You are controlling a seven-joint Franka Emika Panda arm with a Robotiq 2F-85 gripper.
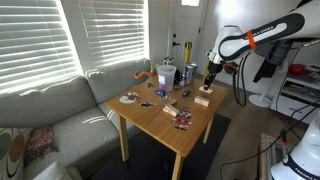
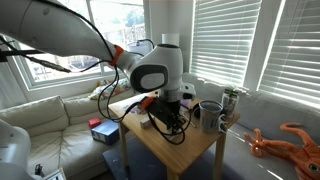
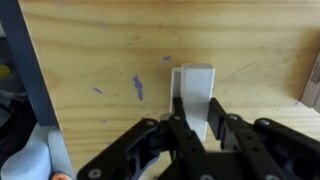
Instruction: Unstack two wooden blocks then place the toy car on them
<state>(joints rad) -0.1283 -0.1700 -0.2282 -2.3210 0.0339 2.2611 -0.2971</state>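
Note:
In the wrist view a pale wooden block (image 3: 196, 88) lies flat on the tan tabletop (image 3: 100, 50). My gripper (image 3: 198, 122) is shut on its lower part, one dark finger (image 3: 180, 125) on each side. I cannot tell there whether it is one block or two stacked. In an exterior view the gripper (image 1: 210, 80) reaches down over the light blocks (image 1: 203, 97) near the table's right edge. In an exterior view the arm's wrist (image 2: 160, 75) hides the blocks. I cannot pick out the toy car with certainty among the small dark items on the table.
Cups and a small multicoloured clutter (image 1: 181, 120) share the table. A grey sofa (image 1: 50, 110) holding an orange octopus toy stands beside it. Purple marks (image 3: 137, 88) stain the wood left of the block.

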